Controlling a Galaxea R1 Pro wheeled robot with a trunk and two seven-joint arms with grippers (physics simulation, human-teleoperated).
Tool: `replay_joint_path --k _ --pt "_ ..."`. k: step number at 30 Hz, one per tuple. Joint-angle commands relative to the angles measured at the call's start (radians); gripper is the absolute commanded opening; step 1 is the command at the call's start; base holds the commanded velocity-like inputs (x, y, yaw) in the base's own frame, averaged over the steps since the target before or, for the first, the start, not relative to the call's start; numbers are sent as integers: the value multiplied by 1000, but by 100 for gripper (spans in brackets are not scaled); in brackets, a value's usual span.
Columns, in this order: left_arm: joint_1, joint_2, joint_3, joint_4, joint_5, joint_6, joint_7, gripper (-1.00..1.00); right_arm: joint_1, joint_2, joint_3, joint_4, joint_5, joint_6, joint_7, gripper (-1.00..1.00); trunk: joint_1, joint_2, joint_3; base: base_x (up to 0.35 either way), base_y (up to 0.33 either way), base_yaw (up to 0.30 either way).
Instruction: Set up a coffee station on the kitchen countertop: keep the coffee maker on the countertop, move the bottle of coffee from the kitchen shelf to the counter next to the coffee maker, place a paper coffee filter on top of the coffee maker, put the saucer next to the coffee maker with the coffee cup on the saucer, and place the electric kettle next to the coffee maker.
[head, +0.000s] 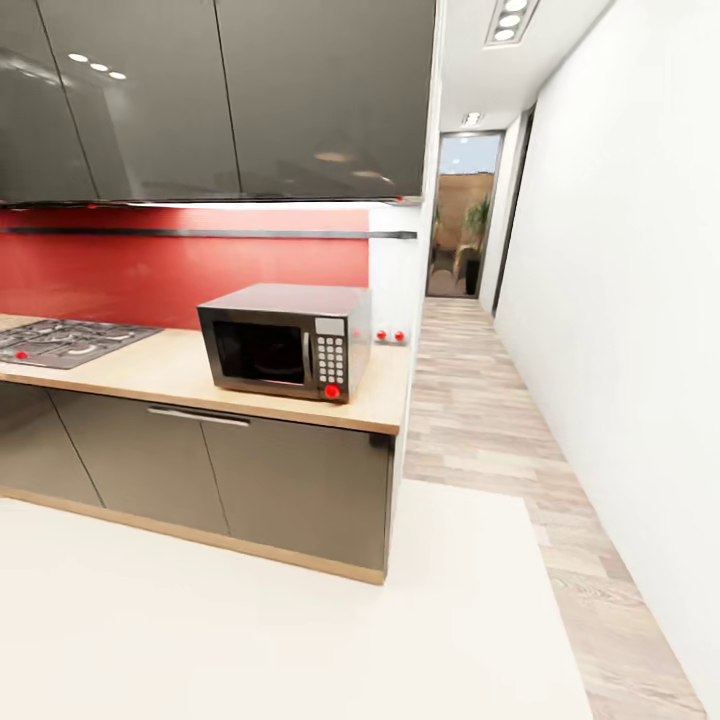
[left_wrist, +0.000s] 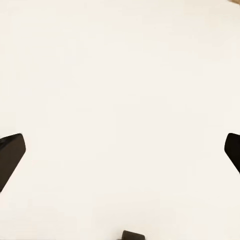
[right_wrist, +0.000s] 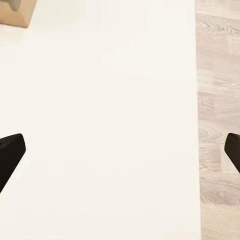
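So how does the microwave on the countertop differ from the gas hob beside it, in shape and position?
The grey box-shaped microwave stands tall near the right end of the light wooden countertop; the dark gas hob lies flat, towards the left. The microwave has a dark glass door and a keypad; the hob shows metal grates. The microwave is fully in view; the hob is cut by the picture's edge. Both carry red knobs.

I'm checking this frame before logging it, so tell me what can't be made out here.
- Stovetop: cut off by the head view's left edge.
- Microwave: keypad labels too small to read, and the dark door glass hides its interior.
- Far doorway: what lies beyond is small and blurry.
- Left gripper and right gripper: only the dark fingertips show at the wrist views' edges, spread wide apart over pale floor.
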Motion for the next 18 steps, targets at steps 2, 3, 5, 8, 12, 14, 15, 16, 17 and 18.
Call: replay_joint_path --k 2,3,5,8,12,14,15,16,17,18 --pt "-1 0 0 1 6 -3 0 100 0 0 -1 0 0 -3 -1 100 -8 14 3 0 0 240" --pt "-1 0 0 1 6 -3 0 100 0 0 -1 0 0 -3 -1 100 -12 21 6 0 0 242" --pt "-1 0 0 1 6 -3 0 100 0 0 -1 0 0 -3 -1 100 -19 35 10 0 0 245" --pt "-1 0 0 1 6 -3 0 100 0 0 -1 0 0 -3 -1 100 -31 56 17 0 0 249" --pt "-1 0 0 1 6 -3 0 100 0 0 -1 0 0 -3 -1 100 -46 84 27 0 0 255" --pt "-1 0 0 1 6 -3 0 100 0 0 -1 0 0 -3 -1 100 -54 98 32 0 0 258" --pt "-1 0 0 1 6 -3 0 100 0 0 -1 0 0 -3 -1 100 -58 105 35 0 0 260" --pt "-1 0 0 1 6 -3 0 100 0 0 -1 0 0 -3 -1 100 -62 112 37 0 0 263" --pt "-1 0 0 1 6 -3 0 100 0 0 -1 0 0 -3 -1 100 -65 119 40 0 0 265" --pt "-1 0 0 1 6 -3 0 100 0 0 -1 0 0 -3 -1 100 -69 126 42 0 0 268"
